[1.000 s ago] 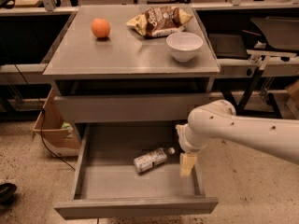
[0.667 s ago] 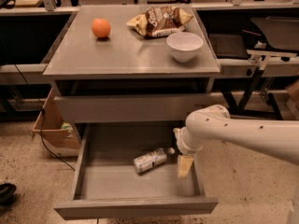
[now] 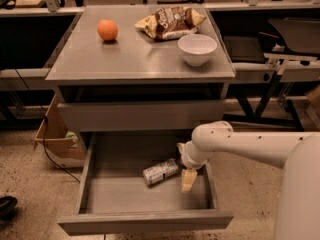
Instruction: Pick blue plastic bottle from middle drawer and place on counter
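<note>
The middle drawer (image 3: 100,194) is pulled out wide below the cabinet. The blue plastic bottle (image 3: 160,171) lies on its side on the drawer floor, right of the middle, with a pale label. My gripper (image 3: 188,180) hangs from the white arm inside the drawer, just to the right of the bottle and apart from it. Its pale fingers (image 3: 188,180) point down. The counter (image 3: 125,56) is the grey top of the cabinet above.
On the counter stand an orange (image 3: 107,30), a crumpled chip bag (image 3: 170,21) and a white bowl (image 3: 197,49). A cardboard box (image 3: 56,139) sits on the floor left of the cabinet. Dark benches flank the cabinet.
The arm and gripper have shifted slightly left, closer to the bottle. The bottle has not moved.
</note>
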Robot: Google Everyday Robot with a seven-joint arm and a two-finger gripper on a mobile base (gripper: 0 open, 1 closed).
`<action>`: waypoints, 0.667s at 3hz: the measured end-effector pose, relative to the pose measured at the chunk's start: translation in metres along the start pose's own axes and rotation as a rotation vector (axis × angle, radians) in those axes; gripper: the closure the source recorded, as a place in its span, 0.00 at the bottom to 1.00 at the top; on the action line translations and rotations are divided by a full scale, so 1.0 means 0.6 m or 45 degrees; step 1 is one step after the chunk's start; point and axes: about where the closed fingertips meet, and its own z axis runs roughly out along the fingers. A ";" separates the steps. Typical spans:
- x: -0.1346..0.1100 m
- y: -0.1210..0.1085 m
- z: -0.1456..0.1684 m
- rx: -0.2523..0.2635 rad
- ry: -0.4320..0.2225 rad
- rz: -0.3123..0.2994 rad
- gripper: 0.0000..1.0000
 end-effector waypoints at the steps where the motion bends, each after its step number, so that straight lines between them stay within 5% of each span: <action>1: -0.012 -0.009 0.056 -0.020 -0.058 0.001 0.00; 2: -0.025 -0.018 0.108 -0.043 -0.106 0.011 0.00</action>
